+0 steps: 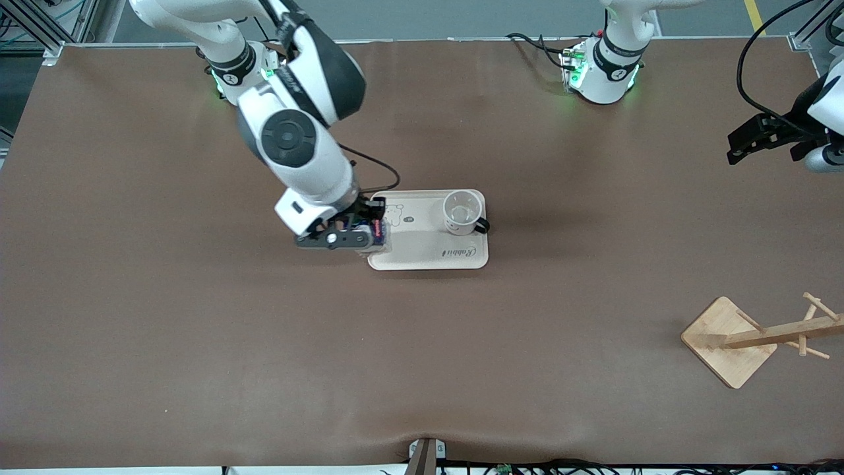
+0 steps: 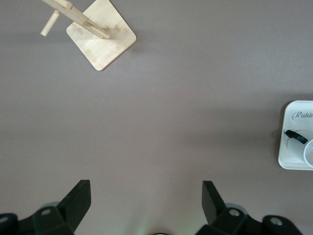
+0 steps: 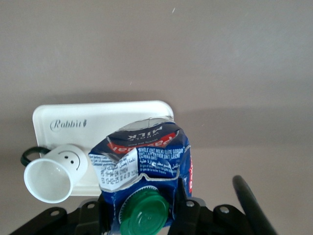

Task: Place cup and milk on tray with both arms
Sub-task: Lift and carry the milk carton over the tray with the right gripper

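The cream tray (image 1: 428, 249) lies mid-table. The white cup (image 1: 461, 212) stands upright on it, at the end toward the left arm, with its handle over the rim. My right gripper (image 1: 369, 234) is shut on the blue milk carton (image 1: 376, 236) and holds it over the tray's end toward the right arm. I cannot tell if the carton touches the tray. In the right wrist view the milk (image 3: 146, 156) fills the gripper (image 3: 142, 208), with the cup (image 3: 54, 174) and tray (image 3: 107, 117) beside it. My left gripper (image 1: 748, 142) is open, empty and raised over the left arm's end of the table; it also shows in the left wrist view (image 2: 145, 188).
A wooden rack with pegs on a square base (image 1: 728, 343) stands near the front camera at the left arm's end; it also shows in the left wrist view (image 2: 100, 34). A black cable (image 1: 386, 170) loops by the right arm's wrist. The brown table (image 1: 422, 356) spreads around the tray.
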`<move>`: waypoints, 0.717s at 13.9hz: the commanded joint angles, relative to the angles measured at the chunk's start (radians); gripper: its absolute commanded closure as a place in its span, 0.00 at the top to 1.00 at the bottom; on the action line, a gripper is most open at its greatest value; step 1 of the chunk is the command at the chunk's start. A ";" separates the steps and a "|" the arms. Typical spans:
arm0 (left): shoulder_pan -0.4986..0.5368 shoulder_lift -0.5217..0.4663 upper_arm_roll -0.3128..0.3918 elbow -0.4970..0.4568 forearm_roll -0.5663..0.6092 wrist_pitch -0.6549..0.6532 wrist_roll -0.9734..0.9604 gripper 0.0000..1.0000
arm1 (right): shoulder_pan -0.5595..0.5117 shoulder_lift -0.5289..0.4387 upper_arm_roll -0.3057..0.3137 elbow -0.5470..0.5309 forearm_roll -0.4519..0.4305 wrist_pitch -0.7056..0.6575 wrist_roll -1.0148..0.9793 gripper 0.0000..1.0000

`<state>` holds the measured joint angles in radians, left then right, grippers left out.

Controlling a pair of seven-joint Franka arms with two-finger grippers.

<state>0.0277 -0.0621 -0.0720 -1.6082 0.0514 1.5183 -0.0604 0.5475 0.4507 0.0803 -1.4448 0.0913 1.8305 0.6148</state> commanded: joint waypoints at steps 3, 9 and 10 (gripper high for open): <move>0.003 -0.018 0.001 -0.018 -0.019 0.003 0.019 1.00 | 0.066 0.066 -0.013 0.035 -0.004 0.036 0.006 0.00; 0.004 -0.024 0.001 -0.044 -0.019 0.013 0.017 1.00 | 0.120 0.079 -0.019 -0.020 -0.022 0.090 0.031 0.00; 0.003 -0.024 0.000 -0.045 -0.019 0.013 0.017 1.00 | 0.130 0.075 -0.019 -0.038 -0.047 0.092 0.049 0.00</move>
<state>0.0276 -0.0621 -0.0722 -1.6279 0.0513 1.5198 -0.0604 0.6478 0.5305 0.0763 -1.4565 0.0809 1.9216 0.6244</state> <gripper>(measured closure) 0.000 0.498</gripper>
